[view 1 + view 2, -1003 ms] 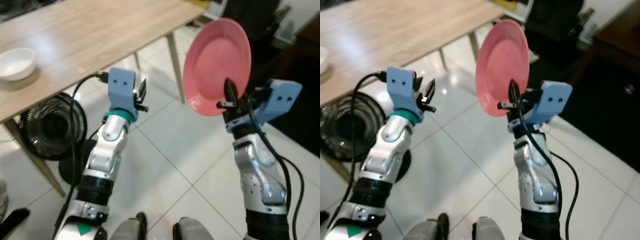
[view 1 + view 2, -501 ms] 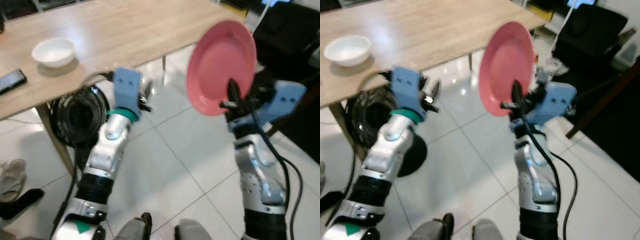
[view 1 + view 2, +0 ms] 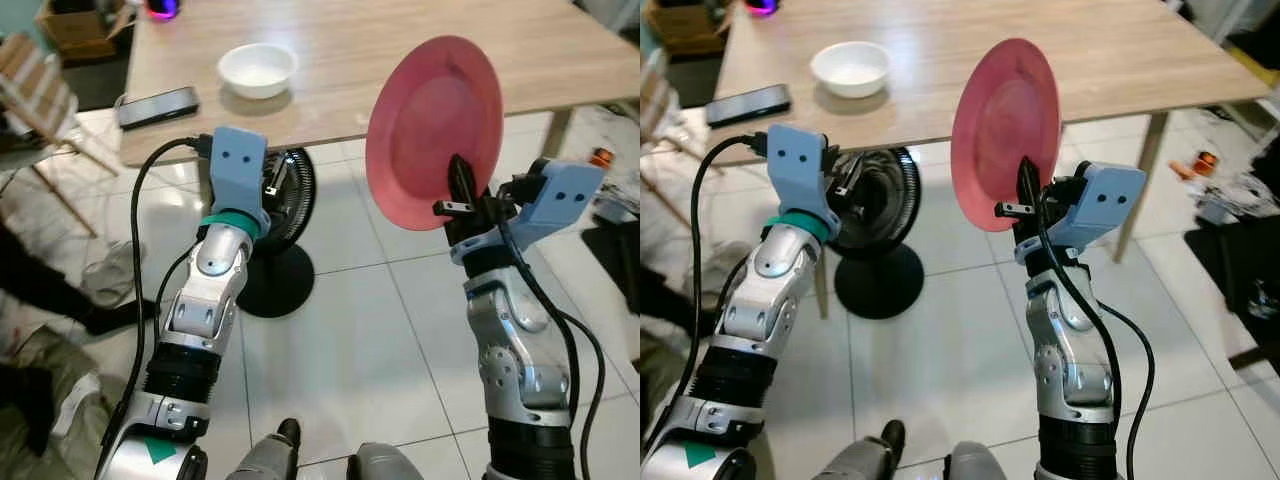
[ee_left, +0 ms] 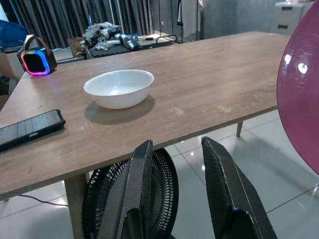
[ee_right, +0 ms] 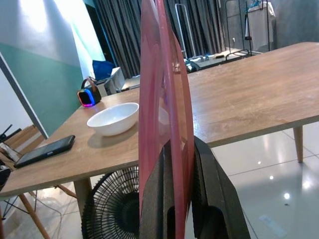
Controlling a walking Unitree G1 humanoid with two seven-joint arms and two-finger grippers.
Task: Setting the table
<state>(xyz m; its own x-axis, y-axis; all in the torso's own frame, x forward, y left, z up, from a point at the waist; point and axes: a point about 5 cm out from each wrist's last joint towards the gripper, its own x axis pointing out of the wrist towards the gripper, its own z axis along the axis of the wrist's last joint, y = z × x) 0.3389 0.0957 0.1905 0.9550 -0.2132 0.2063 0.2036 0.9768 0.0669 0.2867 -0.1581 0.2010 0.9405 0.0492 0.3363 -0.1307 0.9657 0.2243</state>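
Observation:
A pink plate [image 3: 432,125] stands on edge, held by its lower rim in my right gripper [image 3: 462,190], which is shut on it; the right wrist view shows the plate [image 5: 164,89] edge-on between the fingers [image 5: 209,199]. My left gripper [image 4: 179,194] is open with nothing between its fingers [image 4: 130,194], raised in front of the wooden table [image 3: 400,40]. A white bowl [image 3: 258,68] sits on the table, seen too as the bowl [image 4: 118,87] ahead of the left gripper.
A black phone [image 3: 157,105] lies near the table's front left edge, a glowing speaker [image 4: 36,61] behind it. A black floor fan [image 3: 285,215] stands under the table edge. Clutter and a wooden chair [image 3: 40,95] lie on the left; white tiled floor below.
The camera has swung so the table, bowl and phone now sit straight ahead. Both arms keep their pose, with the plate still held upright in the right gripper.

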